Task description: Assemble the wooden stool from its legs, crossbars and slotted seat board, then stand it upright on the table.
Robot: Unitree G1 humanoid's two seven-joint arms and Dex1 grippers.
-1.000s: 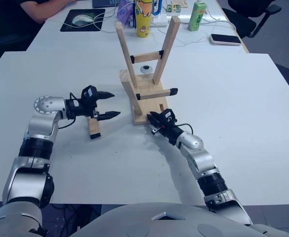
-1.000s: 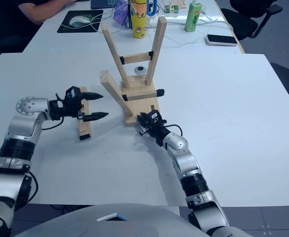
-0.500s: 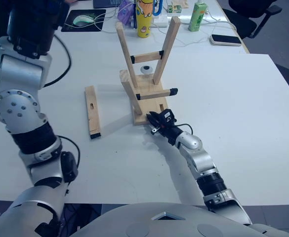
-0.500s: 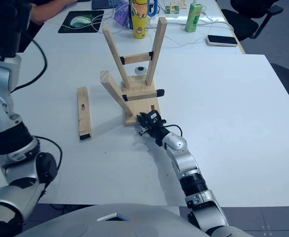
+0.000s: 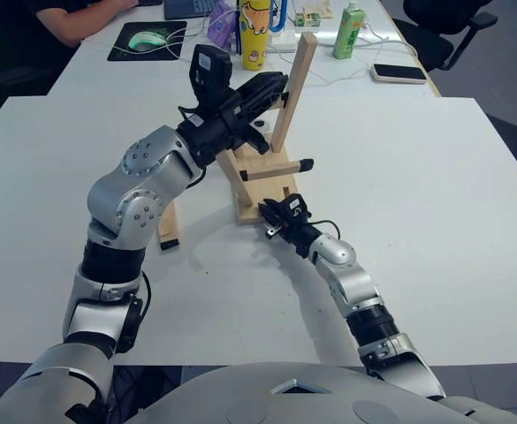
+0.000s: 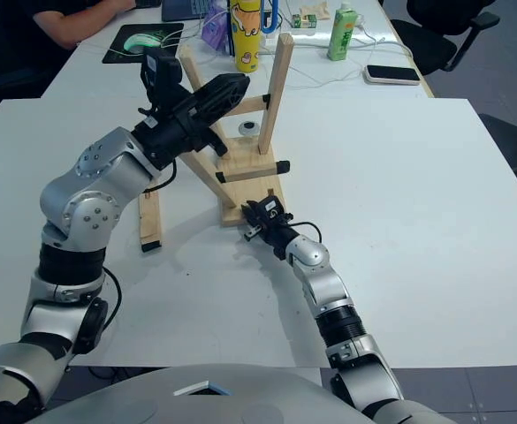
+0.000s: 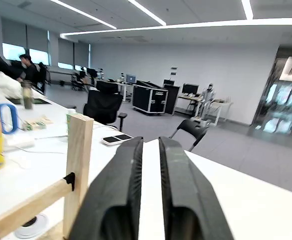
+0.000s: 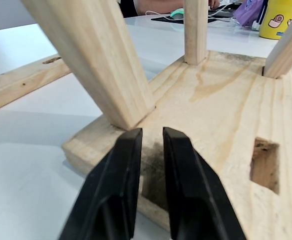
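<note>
Right gripper (image 5: pixel 272 230) is seen closed to a slit on nothing, tips set at the seat board's (image 5: pixel 274 184) six o'clock corner. Left gripper (image 5: pixel 271 86), likewise closed and empty, is moving fast above the upper crossbar (image 7: pixel 31 206). Three legs and two crossbars are judged fitted, with the pale stool inverted mid-table. One slotted loose leg (image 5: pixel 168 231) lies at nine o'clock, one slot (image 8: pixel 265 165) is unfilled, and uprighting is not yet done.
</note>
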